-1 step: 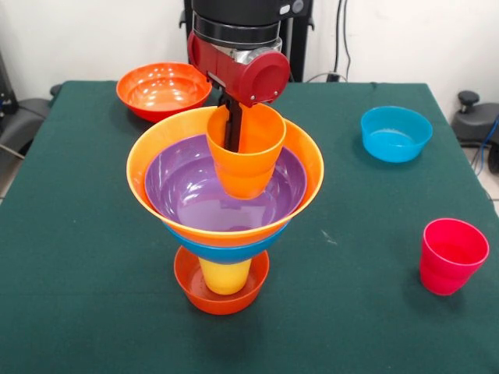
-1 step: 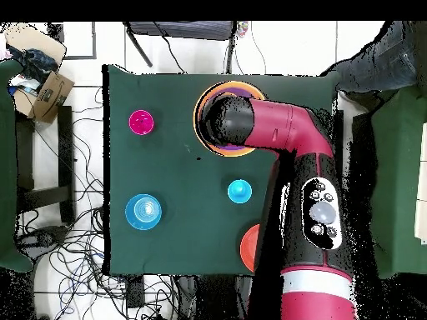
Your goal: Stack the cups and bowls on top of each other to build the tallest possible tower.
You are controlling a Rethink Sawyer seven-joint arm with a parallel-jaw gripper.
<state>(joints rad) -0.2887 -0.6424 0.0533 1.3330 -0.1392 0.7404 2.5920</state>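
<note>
The tower stands mid-table: a small red-orange bowl (image 1: 222, 300) at the base, a yellow cup (image 1: 224, 276) in it, then a blue bowl (image 1: 226, 252), a large light orange bowl (image 1: 152, 160) and a purple bowl (image 1: 183, 191). My gripper (image 1: 232, 134) comes down from above, shut on the rim of an orange cup (image 1: 249, 160), one dark finger inside it. The cup hangs upright in the purple bowl's hollow. In the overhead view the arm's wrist (image 2: 229, 121) covers the gripper and most of the tower (image 2: 207, 107).
A medium red-orange bowl (image 1: 162, 89) (image 2: 248, 247) sits at the back left. A small teal-blue bowl (image 1: 395, 134) (image 2: 143, 212) lies at the right, a pinkish red cup (image 1: 452, 255) (image 2: 141, 122) nearer. A blue cup (image 2: 239, 192) shows only from overhead.
</note>
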